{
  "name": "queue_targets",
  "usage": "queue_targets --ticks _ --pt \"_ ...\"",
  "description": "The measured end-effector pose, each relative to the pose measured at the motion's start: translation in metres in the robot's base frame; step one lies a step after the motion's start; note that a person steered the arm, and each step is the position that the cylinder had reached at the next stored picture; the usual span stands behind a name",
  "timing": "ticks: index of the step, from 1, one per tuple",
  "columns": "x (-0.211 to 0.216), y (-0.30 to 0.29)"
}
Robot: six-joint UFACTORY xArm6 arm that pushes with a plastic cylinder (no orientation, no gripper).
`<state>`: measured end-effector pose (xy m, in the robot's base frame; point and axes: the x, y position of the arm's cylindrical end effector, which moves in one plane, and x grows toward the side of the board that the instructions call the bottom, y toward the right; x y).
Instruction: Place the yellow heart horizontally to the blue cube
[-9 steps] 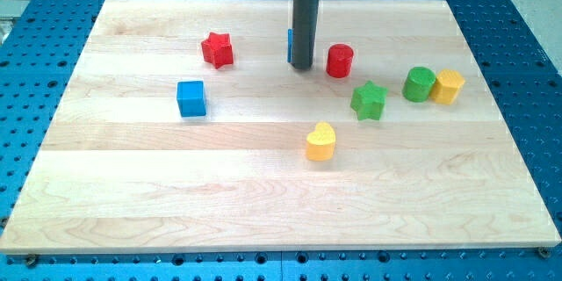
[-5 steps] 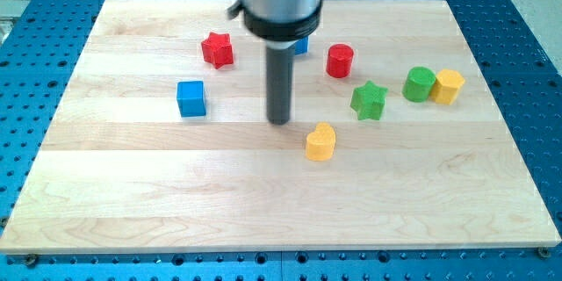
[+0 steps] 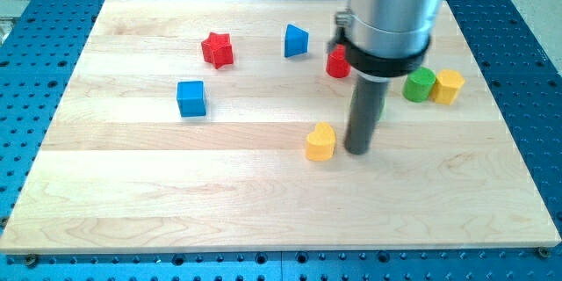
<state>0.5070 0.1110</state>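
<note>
- yellow heart [image 3: 321, 141] sits a bit toward the right edge and the near edge from the tabletop [image 3: 132, 211] middle. blue cube [image 3: 190, 98] is well apart from it, toward the left edge and a little farther from the near edge.
- my tip [image 3: 357, 151] is down just beside the heart, on its right-edge side. can't tell if it touches yet; any gap is very small.
- step in hand, as i judge it: get behind the heart on the side away from the cube and shove it toward the left edge.
- doing it well: heart lies nearer the near edge than the cube, so a straight leftward push won't line them up in a row. i'd set the tip slightly to the near-edge side of the heart so the push also carries it up to the cube's line.
- push through the heart's centre; the rounded lobes will let it roll off the rod if contact is off-centre.
- stop short of the cube so it doesn't get knocked.
- lane between heart and cube looks free; red star [image 3: 217, 49] and the second blue block [image 3: 296, 41] sit nearer the far edge, off the path.
- hand: none here, just a bare rod, nothing held, nothing to open or close.
</note>
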Motion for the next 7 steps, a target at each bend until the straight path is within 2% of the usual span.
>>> queue_targets --ticks 1,3,4,5,7 --pt "0.016 -0.014" --pt "-0.006 -0.081" --pt "-0.006 -0.081" --pt "-0.049 -0.086" --pt "-0.009 -0.096"
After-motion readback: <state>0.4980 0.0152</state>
